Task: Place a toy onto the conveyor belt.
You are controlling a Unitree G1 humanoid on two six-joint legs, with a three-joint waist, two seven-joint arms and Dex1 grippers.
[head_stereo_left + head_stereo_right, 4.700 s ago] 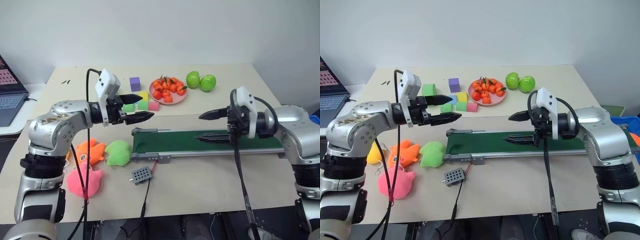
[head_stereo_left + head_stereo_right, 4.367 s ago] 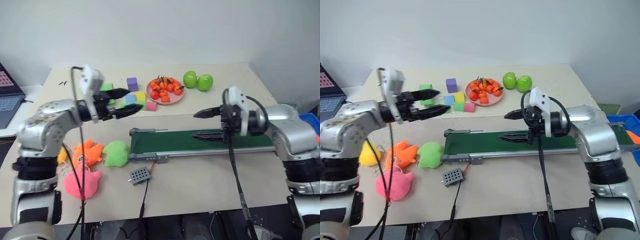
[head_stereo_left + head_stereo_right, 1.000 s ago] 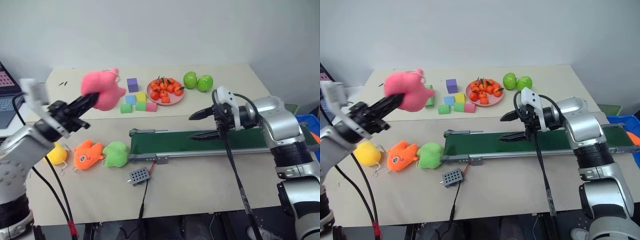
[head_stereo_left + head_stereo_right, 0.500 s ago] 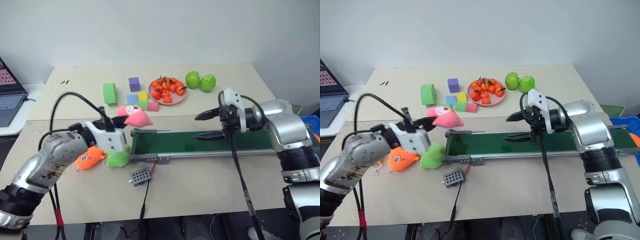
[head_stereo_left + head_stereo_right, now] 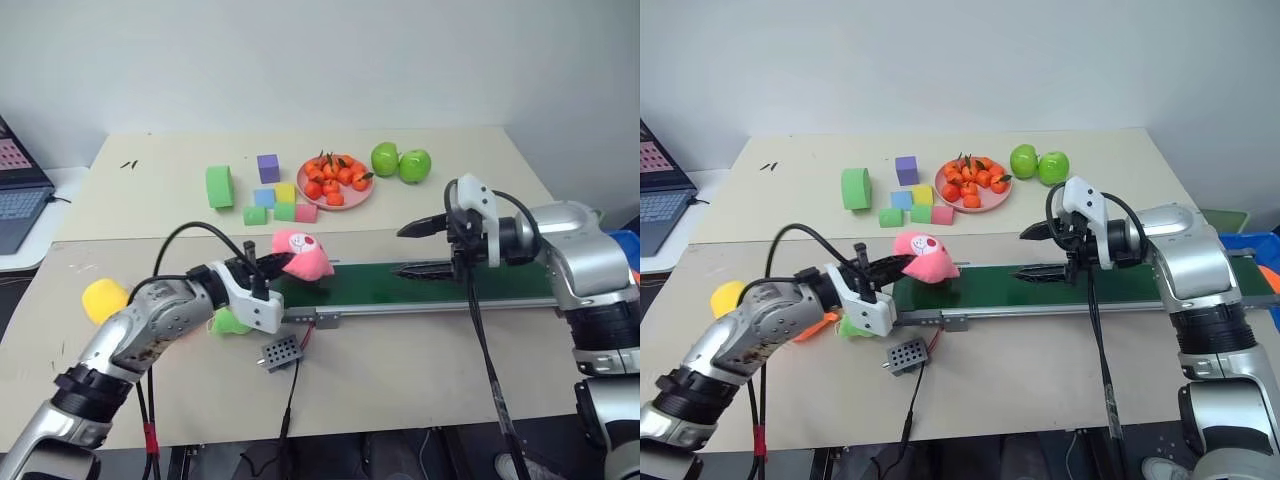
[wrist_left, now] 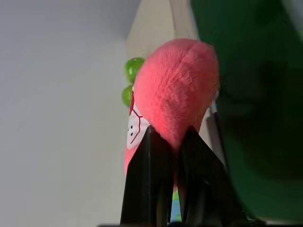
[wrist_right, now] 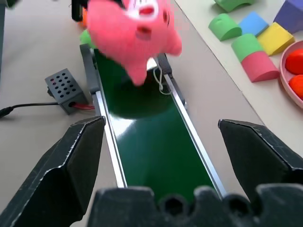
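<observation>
The pink plush toy [image 5: 302, 256] hangs just above the left end of the dark-green conveyor belt [image 5: 450, 283], casting a shadow on it. My left gripper [image 5: 283, 263] is shut on the toy's near side, reaching in from the left. In the left wrist view its two black fingers [image 6: 147, 182] pinch the toy [image 6: 177, 94] with the belt [image 6: 255, 94] beside it. My right gripper [image 5: 418, 250] stands open over the middle of the belt, holding nothing. The right wrist view looks along the belt [image 7: 151, 142] to the toy [image 7: 130, 33].
A small grey wired box [image 5: 281, 350] lies in front of the belt. A yellow plush [image 5: 100, 298], an orange plush [image 5: 815, 325] and a lime-green plush [image 5: 230, 322] lie left of the belt. Foam blocks [image 5: 272, 196], a plate of tangerines [image 5: 335, 180] and green apples [image 5: 400, 162] sit behind it.
My left gripper has carried the toy down and to the right, from high over the table's left side to just above the belt's left end, rolling its wrist. The right gripper stayed put.
</observation>
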